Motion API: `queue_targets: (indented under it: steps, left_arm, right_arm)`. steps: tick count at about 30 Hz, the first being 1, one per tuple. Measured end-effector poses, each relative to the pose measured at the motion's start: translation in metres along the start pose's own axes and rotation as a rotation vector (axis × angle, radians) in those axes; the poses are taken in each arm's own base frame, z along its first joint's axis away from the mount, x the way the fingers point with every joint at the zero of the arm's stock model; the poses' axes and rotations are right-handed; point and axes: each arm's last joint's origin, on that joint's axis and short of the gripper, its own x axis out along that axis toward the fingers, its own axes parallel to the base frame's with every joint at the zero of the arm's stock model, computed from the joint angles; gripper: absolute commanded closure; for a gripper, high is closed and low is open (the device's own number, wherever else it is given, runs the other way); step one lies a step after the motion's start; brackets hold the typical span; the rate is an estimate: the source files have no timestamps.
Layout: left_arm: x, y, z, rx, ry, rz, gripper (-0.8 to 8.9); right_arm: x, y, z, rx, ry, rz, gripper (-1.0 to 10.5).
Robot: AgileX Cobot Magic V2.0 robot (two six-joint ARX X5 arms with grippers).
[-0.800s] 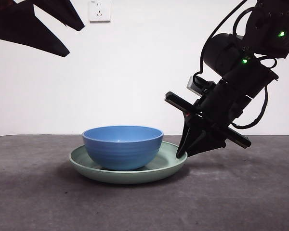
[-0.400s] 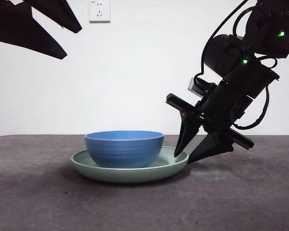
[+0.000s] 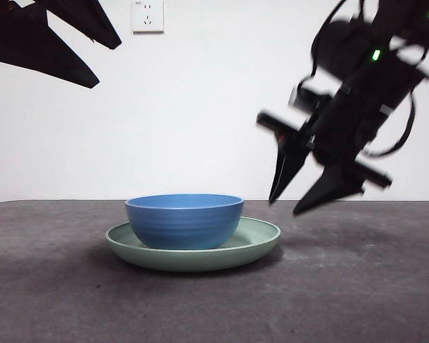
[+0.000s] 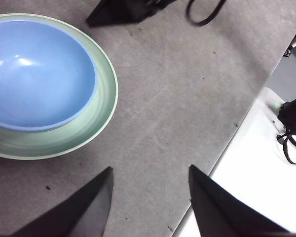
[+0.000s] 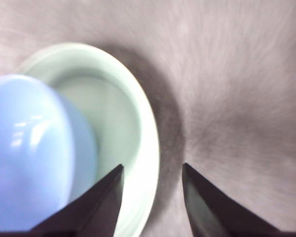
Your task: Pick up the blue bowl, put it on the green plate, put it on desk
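Blue bowl (image 3: 184,221): sitting inside the green plate (image 3: 261,241), both resting on the counter (image 3: 357,286).
Right gripper (image 3: 300,193): jaws parted and empty, now lifting clear above the plate's rim after gripping it a second ago; placement is looking complete.
Left gripper (image 4: 150,197): jaws spread, empty, waiting high beside the plate.
Views: the wrist pictures are showing the bowl's hollow interior; the right one is motion-blurred.
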Motion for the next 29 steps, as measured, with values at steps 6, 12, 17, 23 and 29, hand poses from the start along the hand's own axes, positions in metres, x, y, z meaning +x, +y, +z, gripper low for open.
queue_targets:
  steps: [6, 12, 17, 23, 29]
  left_arm:
    - [0.0, 0.0, 0.0, 0.0, 0.0, 0.0, 5.65]
    - [0.0, 0.0, 0.0, 0.0, 0.0, 0.0, 5.65]
    - [0.0, 0.0, 0.0, 0.0, 0.0, 0.0, 5.65]
    - [0.0, 0.0, 0.0, 0.0, 0.0, 0.0, 5.65]
    - [0.0, 0.0, 0.0, 0.0, 0.0, 0.0, 5.65]
  right_arm:
    - [-0.054, 0.016, -0.001, -0.118, -0.05, 0.013, 7.5]
    - [-0.107, 0.032, -0.014, -0.245, -0.068, 0.095, 7.5]
    - [-0.14, 0.039, -0.032, -0.319, -0.029, 0.192, 7.5]
    - [-0.165, 0.043, -0.055, -0.384, 0.043, 0.211, 7.5]
    - [-0.171, 0.043, -0.067, -0.435, 0.103, 0.212, 7.5]
